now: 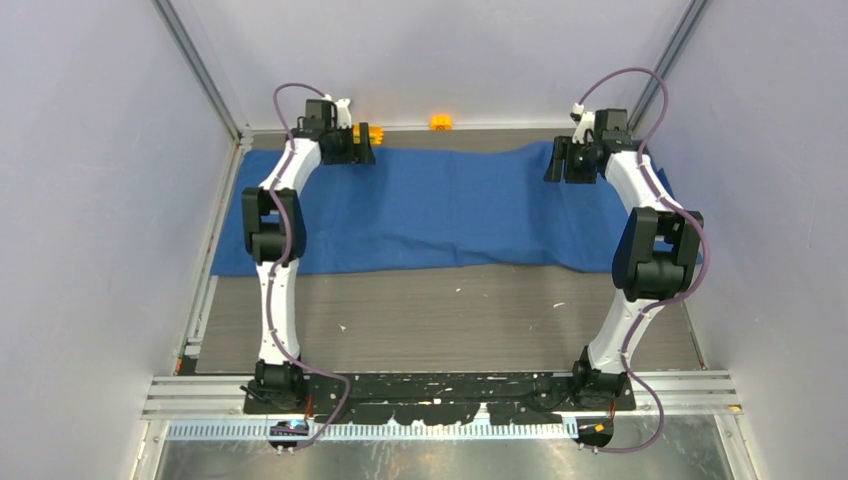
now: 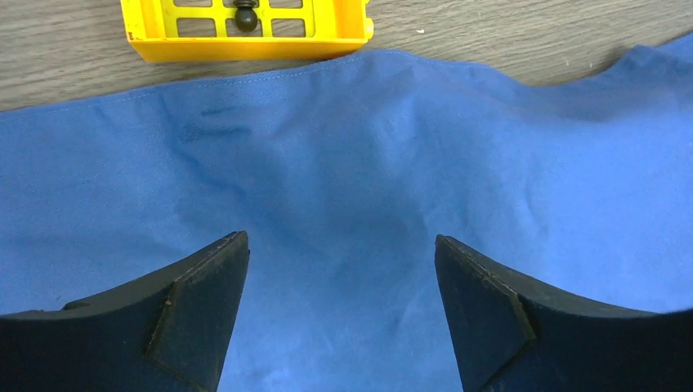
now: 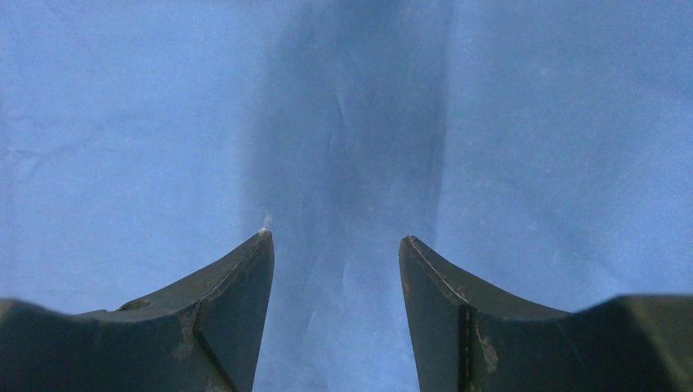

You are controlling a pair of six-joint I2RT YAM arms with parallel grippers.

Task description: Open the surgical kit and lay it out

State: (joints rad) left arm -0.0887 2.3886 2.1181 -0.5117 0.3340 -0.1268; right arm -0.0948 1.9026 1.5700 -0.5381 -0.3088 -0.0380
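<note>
Blue cloth wrap (image 1: 440, 210) lies under left tool (image 2: 342, 237) and right tool (image 3: 336, 235), both spread, empty.

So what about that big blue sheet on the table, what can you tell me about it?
The blue cloth is a plain woven fabric with a stitched hem, lying spread in a wide band across the far half of the table, softly creased, its near edge wavy. Its far hem meets a yellow block. The left gripper and right gripper are over it near its far edge, jaws open, holding nothing; whether they touch it is unclear.
</note>
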